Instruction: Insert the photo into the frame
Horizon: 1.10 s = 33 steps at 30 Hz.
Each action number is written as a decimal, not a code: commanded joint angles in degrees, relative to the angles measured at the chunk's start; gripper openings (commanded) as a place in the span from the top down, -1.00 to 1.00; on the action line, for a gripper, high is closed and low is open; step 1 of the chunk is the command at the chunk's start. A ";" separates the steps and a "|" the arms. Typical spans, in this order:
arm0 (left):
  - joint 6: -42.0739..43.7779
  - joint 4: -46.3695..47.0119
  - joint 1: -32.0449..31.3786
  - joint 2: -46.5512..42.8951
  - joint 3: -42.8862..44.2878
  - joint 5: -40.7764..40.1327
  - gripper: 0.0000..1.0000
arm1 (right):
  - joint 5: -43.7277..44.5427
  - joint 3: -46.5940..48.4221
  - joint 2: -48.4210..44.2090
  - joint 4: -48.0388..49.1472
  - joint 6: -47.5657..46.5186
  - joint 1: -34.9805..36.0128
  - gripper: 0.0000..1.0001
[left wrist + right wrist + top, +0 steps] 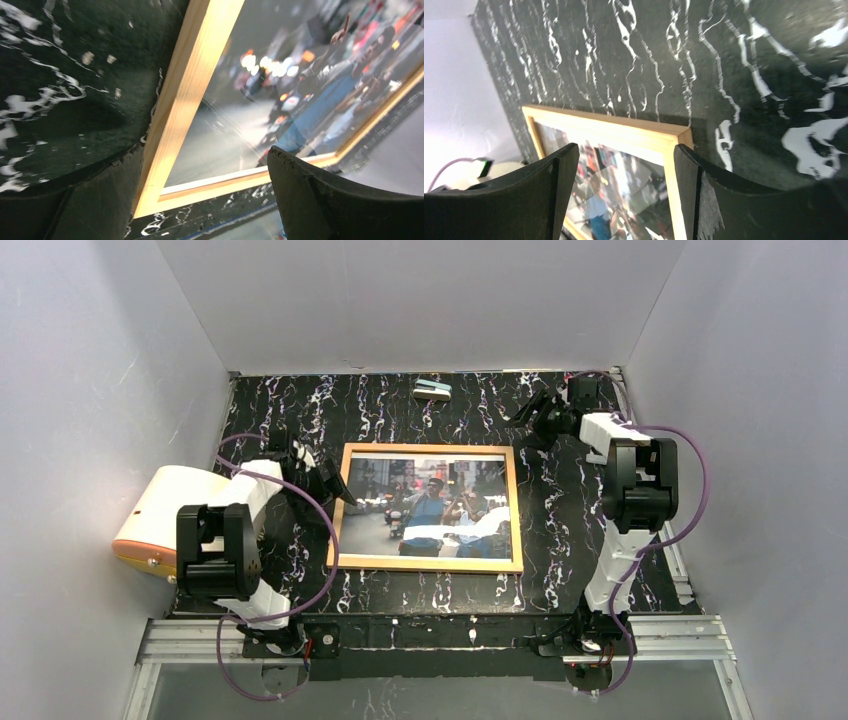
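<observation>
The frame (425,449), thin light wood, lies flat in the middle of the black marbled table. The photo (430,505), a street scene with people in blue, sits inside its border. My left gripper (335,485) hovers open at the frame's left edge. In the left wrist view that gripper (205,155) straddles the frame's (185,100) near left corner, with the photo (280,85) beyond and nothing held. My right gripper (528,412) is open above the table just past the far right corner. In the right wrist view it (626,150) is empty over the frame (624,132) and photo (624,190).
A small grey and teal block (432,390) lies at the table's back edge. A cream case with orange trim (165,515) stands off the table's left side. White walls close in on three sides. A metal rail (430,640) runs along the front.
</observation>
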 commanded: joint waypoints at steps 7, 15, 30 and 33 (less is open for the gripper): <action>6.69 -11.42 -0.32 -5.76 17.37 -17.59 -0.92 | 23.97 4.30 -13.12 -17.63 -6.21 -0.67 -0.57; 5.28 -6.61 -0.58 -13.78 25.48 -24.90 -0.97 | 35.01 -10.68 -38.81 -22.80 -7.27 -0.34 -0.62; 4.27 -8.05 -0.67 -26.41 23.21 -39.19 -0.97 | 53.26 -14.20 -72.67 -36.67 -5.92 -0.32 -0.97; 3.36 -9.26 -0.73 -28.27 22.32 -40.28 -0.97 | 56.29 -12.53 -74.24 -37.07 -7.16 -0.31 -0.97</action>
